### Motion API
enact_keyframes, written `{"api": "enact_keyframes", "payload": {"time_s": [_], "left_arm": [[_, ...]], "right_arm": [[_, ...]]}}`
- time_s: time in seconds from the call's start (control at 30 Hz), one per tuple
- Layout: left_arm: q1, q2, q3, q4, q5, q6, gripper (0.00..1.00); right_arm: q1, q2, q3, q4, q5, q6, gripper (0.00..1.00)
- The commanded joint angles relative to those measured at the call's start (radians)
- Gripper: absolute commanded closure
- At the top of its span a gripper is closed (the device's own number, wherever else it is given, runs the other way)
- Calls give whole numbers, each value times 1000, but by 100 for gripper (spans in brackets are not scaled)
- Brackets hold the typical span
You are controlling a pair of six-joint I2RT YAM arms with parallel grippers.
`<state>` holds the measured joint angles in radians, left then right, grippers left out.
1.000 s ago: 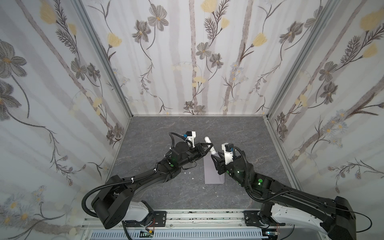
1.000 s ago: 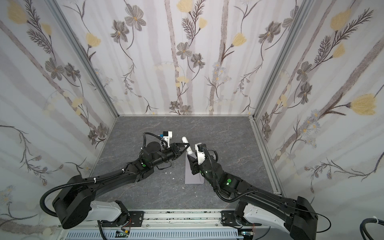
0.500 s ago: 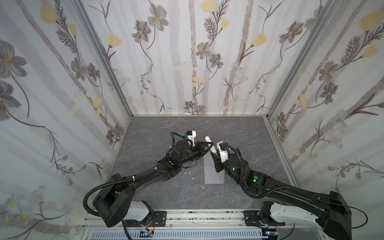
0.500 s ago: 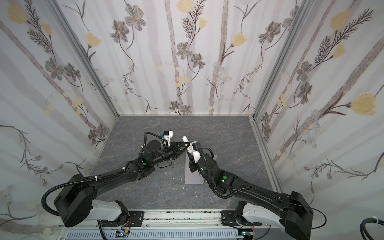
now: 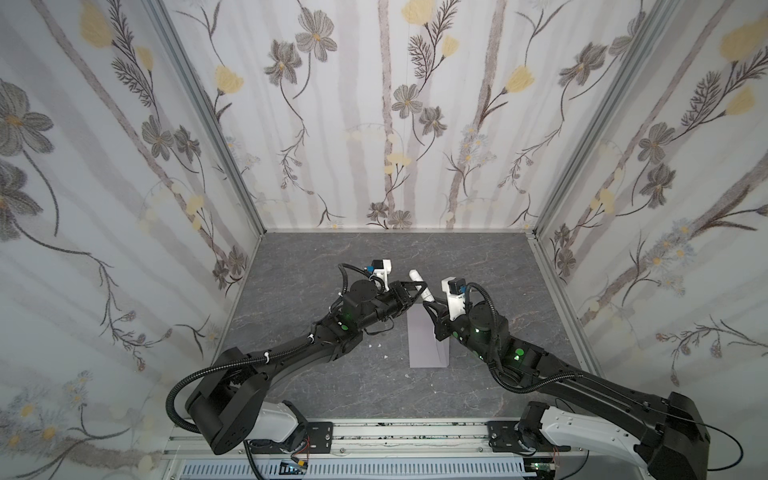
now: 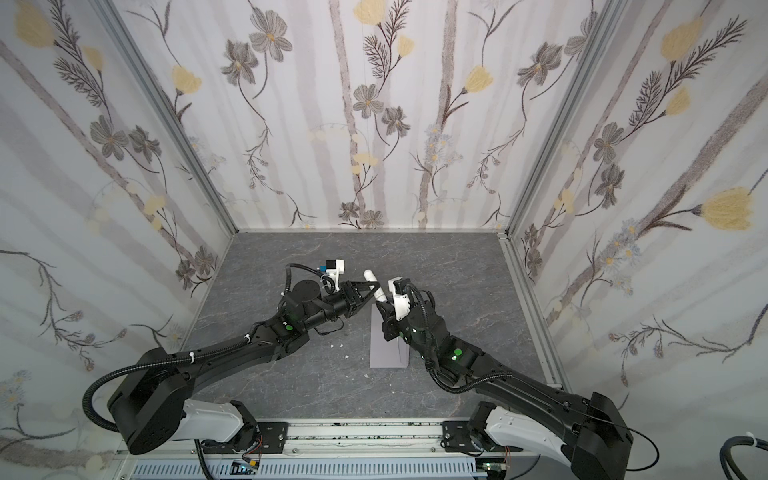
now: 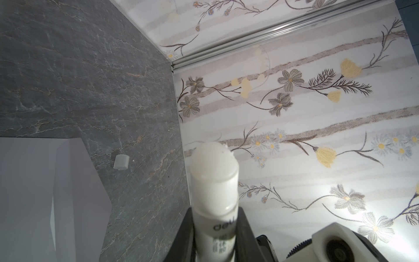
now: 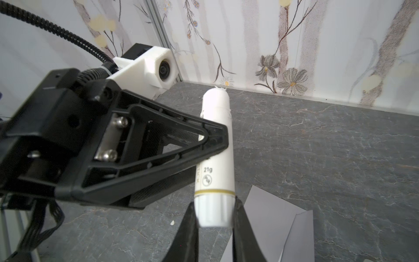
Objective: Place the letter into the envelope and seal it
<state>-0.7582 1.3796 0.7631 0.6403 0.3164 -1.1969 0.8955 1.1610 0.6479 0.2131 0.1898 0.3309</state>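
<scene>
While left claw (image 7: 215, 219) and right claw (image 8: 214, 215) both clamp the glue stick (image 5: 417, 277) (cap (image 7: 121, 162) loose on the bench (image 5: 332, 374)), the envelope (image 5: 424, 349) lies beneath, long axis toward the back wall (image 5: 395, 124).

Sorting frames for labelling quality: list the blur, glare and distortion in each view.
Both top views: wide-angle lens splays the flowered walls outward; light even on the grey-lavender paper envelope. Left wrist view: bright glare on the wall; white plastic glue-stick tube soft near the lens. Right wrist view: left gripper close and sharp; tube's base blurred between the right gripper's jaws.
</scene>
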Motion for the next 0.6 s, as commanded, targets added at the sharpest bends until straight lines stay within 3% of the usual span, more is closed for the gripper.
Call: {"api": "enact_keyframes", "payload": {"time_s": [0.0, 0.3, 0.57], "left_arm": [[-5, -2, -4, -15, 32, 13, 100], [-16, -11, -11, -13, 14, 18, 100], [-24, -18, -16, -11, 6, 19, 100]], "right_arm": [[-33, -18, -5, 162, -117, 127, 88], [-164, -2, -32, 281, -332, 403, 87], [-207, 17, -64, 391, -419, 560, 87]]}}
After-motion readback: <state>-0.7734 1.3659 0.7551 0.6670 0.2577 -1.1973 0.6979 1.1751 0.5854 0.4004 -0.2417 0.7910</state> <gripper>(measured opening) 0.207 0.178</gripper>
